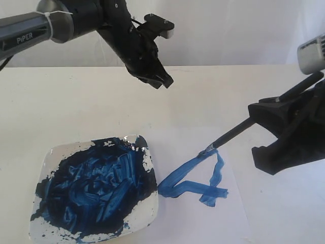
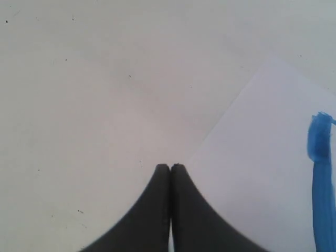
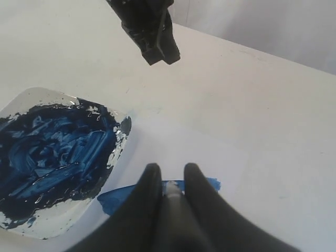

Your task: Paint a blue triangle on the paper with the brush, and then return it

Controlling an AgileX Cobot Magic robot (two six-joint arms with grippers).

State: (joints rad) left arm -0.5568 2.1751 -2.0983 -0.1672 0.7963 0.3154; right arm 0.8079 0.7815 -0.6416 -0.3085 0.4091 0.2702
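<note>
- Nearest in the exterior view lies a white plate (image 1: 48, 157) smeared with dark blue paint (image 1: 91, 188). Just beside it, the paper (image 1: 183, 218) lies flat on the bench (image 1: 76, 101) and carries the blue triangle (image 1: 177, 177), which seems almost closed at its top corner.
- On the right, the right end effector (image 1: 256, 129) is narrow and grips the brush (image 1: 233, 133) far up its black handle. The bristles touch the outline near that top corner. The left end effector (image 1: 162, 79) hangs above the bench, well apart from the paper.
- Left wrist view: the left end effector (image 2: 170, 169) has its pads pressed together with nothing between them. One corner of the paper (image 2: 252, 157) and one blue stroke lie below it.
- Right wrist view: the brush (image 3: 172, 190) sits between the two fingers (image 3: 152, 181), above a blue stroke, with the plate (image 3: 31, 97) near.
- Judgement: the brush is probably light, thin and stiff, and only its wet bristles are soft. It could turn in the grip, so a hold on the dry handle is best. The wet paint would smear easily.
</note>
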